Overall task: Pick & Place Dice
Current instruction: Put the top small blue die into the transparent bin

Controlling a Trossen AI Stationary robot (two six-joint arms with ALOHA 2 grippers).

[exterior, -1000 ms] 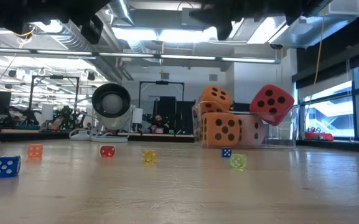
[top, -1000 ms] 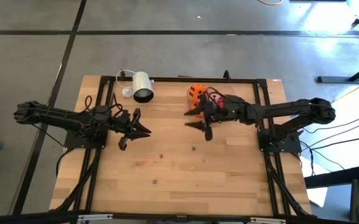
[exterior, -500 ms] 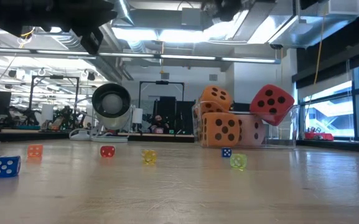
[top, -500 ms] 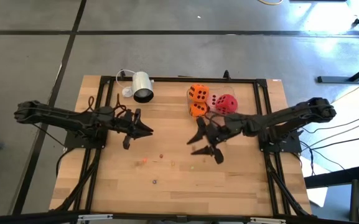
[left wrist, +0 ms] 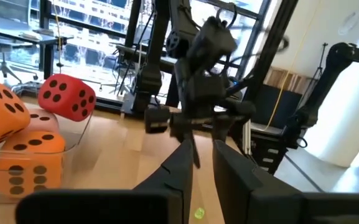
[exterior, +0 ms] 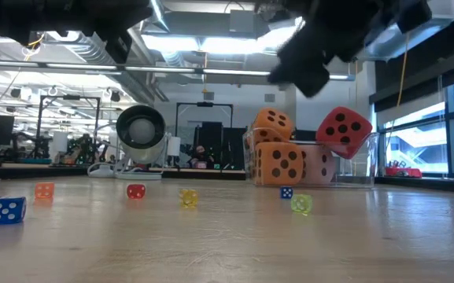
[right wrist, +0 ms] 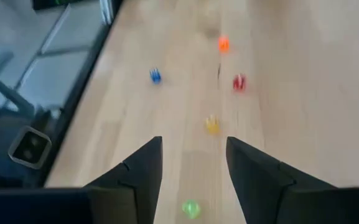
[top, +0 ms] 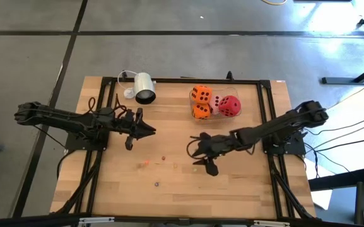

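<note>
Two large orange dice [top: 201, 94] [top: 200, 111], a red one [top: 229, 106] and a pale pink one [top: 216, 101] sit piled in a clear box [exterior: 352, 169] at the table's far edge, the red one tilted on top [exterior: 343, 131]. Small coloured dice lie scattered on the wood: green [right wrist: 190, 208], yellow [right wrist: 211, 124], red [right wrist: 239, 82], orange [right wrist: 223, 43], blue [right wrist: 155, 75]. My right gripper [top: 200, 157] hangs open above the table's middle, slanting down, with the small green die [exterior: 301, 203] just ahead of its fingers. My left gripper [top: 149, 132] waits level at the left, its fingers [left wrist: 180, 171] only narrowly apart, holding nothing.
A white cylindrical camera [top: 144, 87] with its cable lies at the far left. Black frame rails [top: 267, 101] run along the table's sides and far edge. Bare wood [top: 169, 189] stretches toward the near edge.
My right gripper has left the spot over the box of large dice, swung toward the table's near edge and middle, sunk lower and tipped its fingers downward. The large dice have stayed in place. My left gripper has kept still.
</note>
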